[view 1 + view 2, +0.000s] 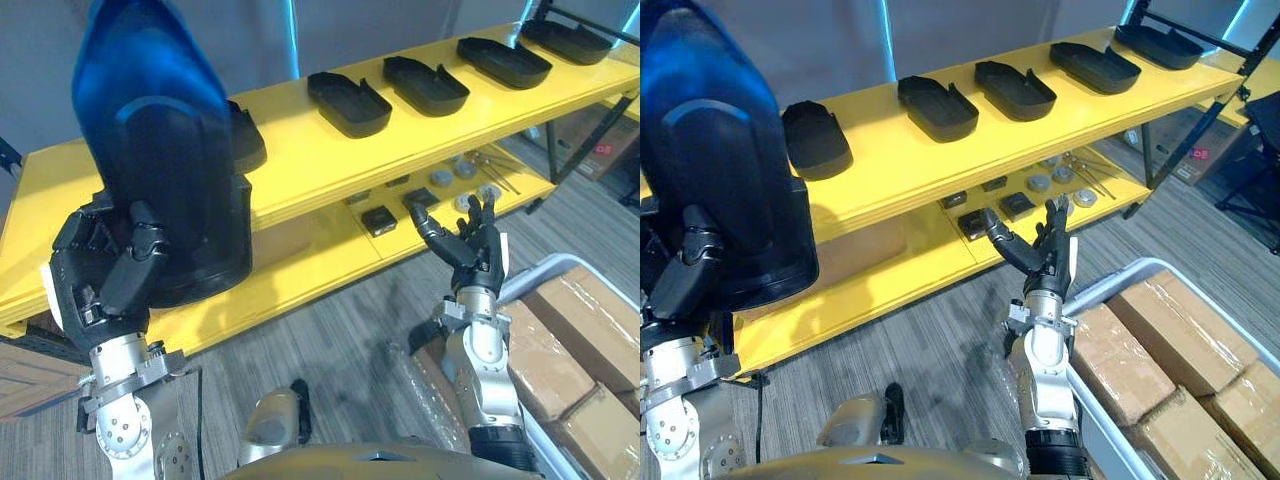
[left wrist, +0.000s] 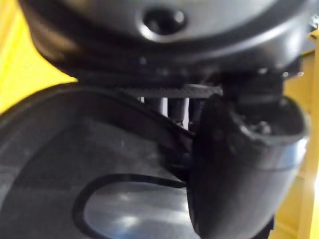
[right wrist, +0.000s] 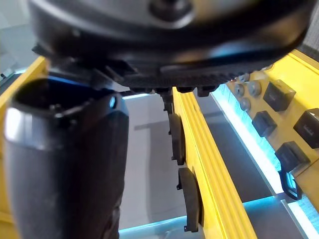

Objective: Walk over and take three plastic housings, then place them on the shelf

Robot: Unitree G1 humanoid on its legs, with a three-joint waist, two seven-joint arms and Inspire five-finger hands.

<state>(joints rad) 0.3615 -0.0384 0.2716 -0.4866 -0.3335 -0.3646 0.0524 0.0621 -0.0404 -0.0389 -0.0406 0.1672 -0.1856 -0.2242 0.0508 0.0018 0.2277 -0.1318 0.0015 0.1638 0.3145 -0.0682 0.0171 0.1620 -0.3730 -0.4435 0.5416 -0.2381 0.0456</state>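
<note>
**Plastic housing** (image 1: 165, 190): one piece, black, glossy, with a blue sheen on its upper end. It stands upright in front of the left end of the yellow shelf (image 1: 900, 160), raised above the level of the upper board. Whether it touches the shelf cannot be told.

**Left hand** (image 1: 110, 270): clamped on the lower end of the plastic housing, with its thumb across the near face and its fingers behind. In the left wrist view the thumb (image 2: 239, 164) lies against the housing's hollow inner side (image 2: 99, 164).

**Shelved housings**: five black pieces of the same kind lie flat in a row along the shelf's upper board, apart from one another. From the left end toward the right end they are the first (image 1: 815, 140), second (image 1: 937, 108), third (image 1: 1015, 90), fourth (image 1: 1095, 67) and fifth (image 1: 1160, 45). The first lies just behind the held piece.

**Right hand** (image 1: 1045, 255): empty, with fingers straight and spread and the thumb out. It is raised in front of the shelf's lower board (image 1: 890, 270), touching nothing.

**Lower board stock**: small dark blocks (image 1: 1017, 205), round grey parts (image 1: 1040, 183) and thin metal rods (image 1: 1090, 178) lie toward the shelf's right half.

**Pale tub** (image 1: 1140, 266): stands on the grey plank floor (image 1: 940, 340) in front of the shelf's right end. It holds film-wrapped cardboard boxes (image 1: 1170, 340).
</note>
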